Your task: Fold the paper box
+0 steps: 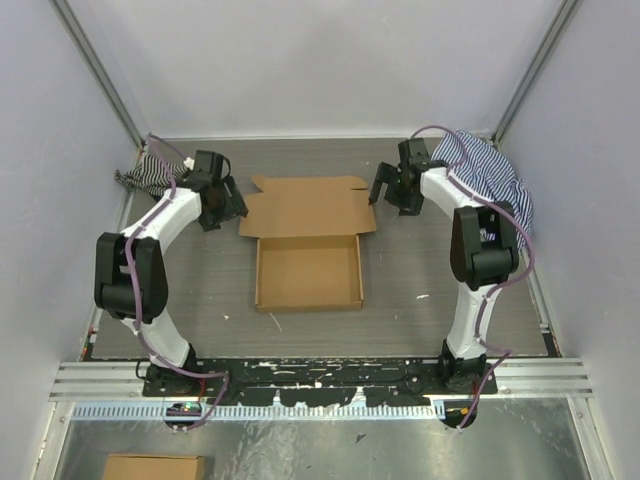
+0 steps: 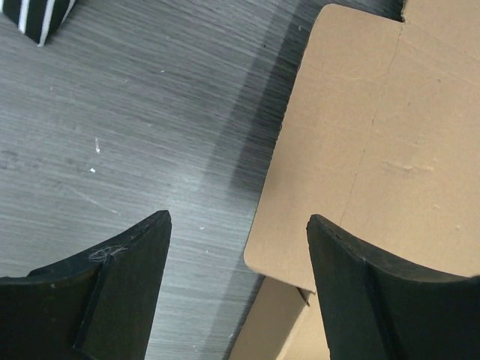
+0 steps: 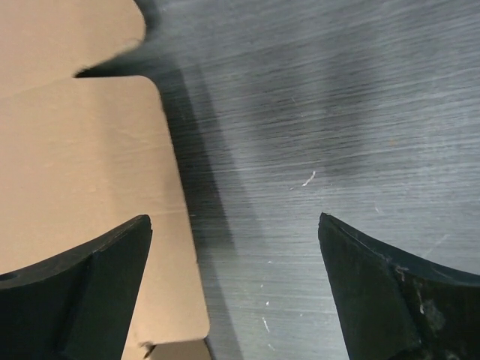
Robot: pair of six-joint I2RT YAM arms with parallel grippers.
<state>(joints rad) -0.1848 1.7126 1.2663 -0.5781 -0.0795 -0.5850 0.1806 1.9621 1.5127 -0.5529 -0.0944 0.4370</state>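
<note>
**Top external view: box tray formed, lid flat, both end effectors open**

The box (image 1: 308,262) sits at the centre of the frame on the counter (image 1: 430,275). Its tray walls are up, and the lid panel lies flat just above the tray, with a side flap at each end. The left end effector (image 1: 232,208) stands beside the lid's left flap and the right end effector (image 1: 380,188) beside the right one. Both have their jaws spread wide and hold nothing. A striped cloth (image 1: 150,176) lies at the upper left and another (image 1: 492,168) at the upper right, both clear of the cardboard.

In the left wrist view the flap's rounded edge (image 2: 360,150) runs between the fingers of the left end effector (image 2: 238,225). In the right wrist view the other flap (image 3: 75,157) likewise reaches in between the fingers of the right end effector (image 3: 234,221). A shadow beside each edge suggests the flaps sit slightly off the counter.

The step in hand looks like raising the lid flaps. To do it well, each side should take its flap close to the crease, not at the corner, so the board bends on the score line. Both sides should lift together so the tray does not slide or twist. The grip should be light, since thin card dents easily.
</note>
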